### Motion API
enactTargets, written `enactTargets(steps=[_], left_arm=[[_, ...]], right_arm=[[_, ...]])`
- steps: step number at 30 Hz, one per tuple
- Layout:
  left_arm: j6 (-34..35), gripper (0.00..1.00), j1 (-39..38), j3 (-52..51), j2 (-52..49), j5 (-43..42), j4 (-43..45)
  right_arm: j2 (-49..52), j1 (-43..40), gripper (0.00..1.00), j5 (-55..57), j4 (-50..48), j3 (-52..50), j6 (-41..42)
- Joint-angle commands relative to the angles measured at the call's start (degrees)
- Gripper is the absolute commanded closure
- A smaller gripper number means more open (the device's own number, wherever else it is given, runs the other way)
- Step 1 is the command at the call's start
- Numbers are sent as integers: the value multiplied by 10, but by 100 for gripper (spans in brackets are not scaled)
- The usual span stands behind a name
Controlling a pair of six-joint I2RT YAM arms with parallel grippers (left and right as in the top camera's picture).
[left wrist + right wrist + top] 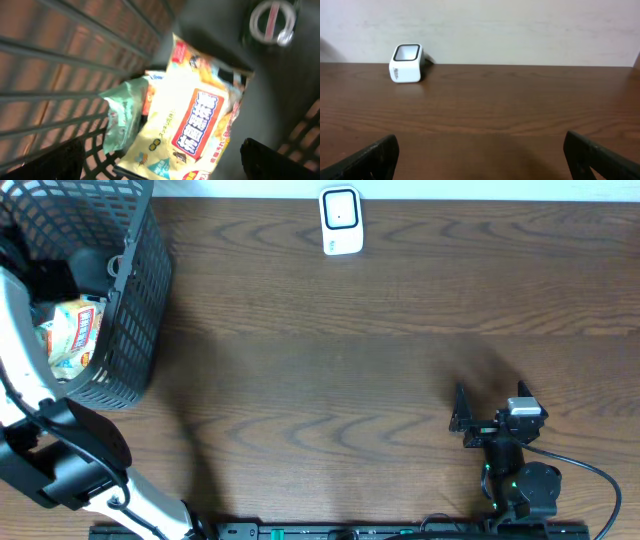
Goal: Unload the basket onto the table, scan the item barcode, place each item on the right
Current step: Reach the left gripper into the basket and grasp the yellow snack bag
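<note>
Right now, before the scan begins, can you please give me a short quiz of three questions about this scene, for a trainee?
1. True or false: the white scanner stands on the table, outside the black basket.
2. Where does the yellow packet lie? A) on the bare wood B) inside the basket C) beside the scanner
3. Fill in: the right arm's fingers are ____ and hold nothing.
Key: 1 true; 2 B; 3 open.
</note>
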State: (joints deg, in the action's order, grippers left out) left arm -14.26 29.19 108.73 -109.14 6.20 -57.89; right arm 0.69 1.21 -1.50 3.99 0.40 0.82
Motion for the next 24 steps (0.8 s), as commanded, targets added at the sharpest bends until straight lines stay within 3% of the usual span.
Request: enactTargets(steps=[1, 15, 24], left_arm=[[-58, 2, -7, -39, 12, 5, 18], [-85, 2, -9, -204, 11, 5, 94], [-106, 2, -9, -252, 1, 5, 149]], right_arm=[[-4, 5, 1, 3, 2, -1, -5], [-4, 5, 1, 3, 2, -1, -5], [-4, 5, 1, 3, 2, -1, -5]])
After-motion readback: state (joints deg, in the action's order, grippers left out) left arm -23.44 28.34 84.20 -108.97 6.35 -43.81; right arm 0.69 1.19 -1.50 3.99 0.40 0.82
